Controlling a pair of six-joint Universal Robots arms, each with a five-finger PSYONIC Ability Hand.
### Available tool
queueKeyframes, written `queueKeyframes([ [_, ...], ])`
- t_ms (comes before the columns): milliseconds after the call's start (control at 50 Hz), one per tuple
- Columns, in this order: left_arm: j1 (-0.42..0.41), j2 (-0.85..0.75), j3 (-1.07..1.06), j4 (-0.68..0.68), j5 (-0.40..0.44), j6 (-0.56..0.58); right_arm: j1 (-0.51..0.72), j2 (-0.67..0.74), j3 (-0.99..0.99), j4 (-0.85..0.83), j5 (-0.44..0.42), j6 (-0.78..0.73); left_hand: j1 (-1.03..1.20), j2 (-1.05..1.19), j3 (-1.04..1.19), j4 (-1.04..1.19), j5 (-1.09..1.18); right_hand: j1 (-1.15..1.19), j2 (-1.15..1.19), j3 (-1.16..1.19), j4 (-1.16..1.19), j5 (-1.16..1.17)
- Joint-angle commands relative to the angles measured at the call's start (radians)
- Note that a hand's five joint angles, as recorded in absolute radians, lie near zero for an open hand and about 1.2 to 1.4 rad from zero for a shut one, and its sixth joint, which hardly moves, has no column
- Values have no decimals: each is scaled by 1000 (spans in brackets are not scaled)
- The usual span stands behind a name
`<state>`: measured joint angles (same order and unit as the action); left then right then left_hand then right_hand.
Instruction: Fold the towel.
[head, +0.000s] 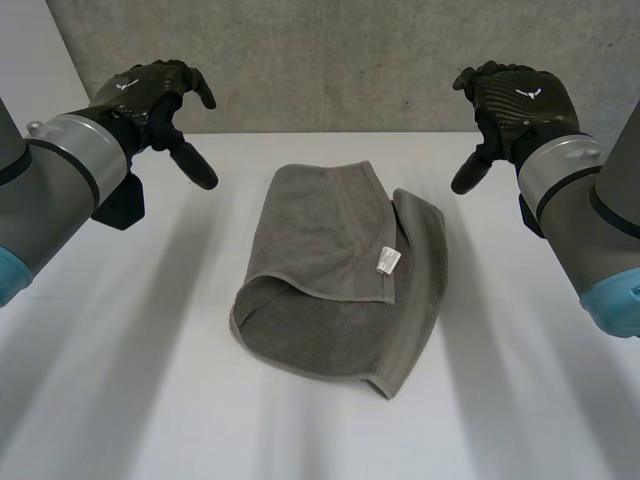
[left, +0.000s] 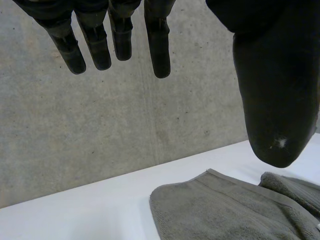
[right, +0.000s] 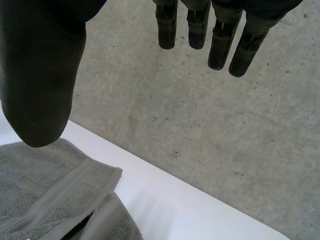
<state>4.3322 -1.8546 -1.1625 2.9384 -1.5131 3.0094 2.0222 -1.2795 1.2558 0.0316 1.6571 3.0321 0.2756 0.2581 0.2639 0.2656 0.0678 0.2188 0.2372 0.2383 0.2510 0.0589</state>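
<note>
- Left hand (head: 150, 92): we see it raised over the surface (head: 130, 380), to the left of the towel (head: 335, 270) & apart from it. Fingers are loose and spread, thumb sticks out toward the towel, nothing held.
- Right hand (head: 515, 95): roughly mirrors it on the towel's right, raised, fingers relaxed, thumb pointing in and down, empty.
- Towel: grey, in the middle of the surface btwn the two hands, touched by neither. It's folded over w/ the top layer offset, so a lower layer shows along the right side & near edge. White label (head: 388, 262) sits at the top layer's near right corner.
- Head view gives us the towel's whole outline plus both forearms coming in from the sides.
- Left wrist view adds detail: fingers (left: 160, 45) hang straight w/ gaps, thumb well apart. Past the thumb tip we see the towel's far corner w/ its hemmed band, w/ the concrete wall (left: 100, 125) behind.
- Right wrist view: fingers (right: 220, 45) straight, thumb wide. By the thumb, the top layer's far corner lies over a lower layer.
</note>
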Motion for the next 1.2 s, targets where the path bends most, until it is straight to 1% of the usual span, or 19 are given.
queueKeyframes([
  [20,-3,3,0,-71,14,2,12,2,-10,11,-17,-27,-74,-56,-62,-64,-41,-44,-63,-64,-76,-59],
  [60,-5,8,-6,-100,17,2,16,3,-18,27,-28,-52,-62,-45,-50,-52,-29,-44,-63,-64,-76,-59],
  [100,-5,34,-34,-131,18,-1,26,20,-33,74,-72,-125,-56,-39,-45,-46,-23,-44,-63,-64,-76,-59],
  [220,7,45,-164,-117,8,-9,92,109,-79,90,-99,-167,-47,-30,-36,-37,-14,-44,-63,-64,-76,-59],
  [260,11,34,-259,-58,-4,-12,163,185,-131,90,-96,-159,-50,-33,-39,-40,-17,-44,-63,-64,-76,-59],
  [280,11,34,-259,-58,-4,-12,164,186,-131,90,-95,-159,-50,-33,-39,-40,-17,-44,-63,-64,-76,-59],
  [320,11,6,-340,31,-50,-17,211,262,-174,90,-97,-139,-47,-30,-36,-37,-14,-44,-63,-64,-76,-59],
  [340,11,6,-341,31,-50,-17,211,263,-174,90,-97,-139,-47,-30,-36,-37,-14,-44,-63,-64,-76,-59],
  [380,7,-15,-373,74,-76,-18,239,334,-222,90,-94,-95,-47,-30,-36,-37,-14,-44,-63,-64,-76,-59],
  [420,1,-63,-408,137,-120,-52,257,373,-248,90,-91,-63,-47,-30,-36,-37,-14,-44,-63,-64,-76,-59],
  [440,1,-63,-408,137,-121,-52,257,373,-248,90,-91,-62,-47,-30,-36,-37,-14,-44,-63,-64,-76,-59],
  [480,-5,-116,-411,157,-137,-116,300,442,-295,94,-85,-7,-47,-30,-36,-37,-14,-28,-47,-48,-60,-43],
  [540,-9,-161,-405,163,-134,-164,326,502,-331,94,-70,26,-45,-27,-33,-34,-11,10,-9,-10,-22,-5],
  [660,-29,-229,-376,174,-136,-210,348,575,-381,90,-28,37,-45,-27,-33,-34,-11,57,39,38,25,42],
  [740,-58,-274,-339,180,-136,-248,368,647,-452,91,6,40,-45,-27,-33,-34,-11,151,132,131,119,136],
  [980,-101,-333,-306,220,-144,-250,374,758,-558,96,16,53,-36,-18,-24,-26,-2,342,323,322,310,327],
  [1040,-101,-360,-298,246,-170,-244,374,783,-590,97,16,83,2,20,14,13,36,415,397,396,383,401],
  [1080,-103,-388,-284,251,-197,-244,372,793,-618,99,13,106,134,151,146,144,167,479,461,460,447,465],
  [1200,-108,-417,-264,246,-220,-234,372,806,-639,99,6,123,229,246,240,239,262,550,532,531,518,536],
])
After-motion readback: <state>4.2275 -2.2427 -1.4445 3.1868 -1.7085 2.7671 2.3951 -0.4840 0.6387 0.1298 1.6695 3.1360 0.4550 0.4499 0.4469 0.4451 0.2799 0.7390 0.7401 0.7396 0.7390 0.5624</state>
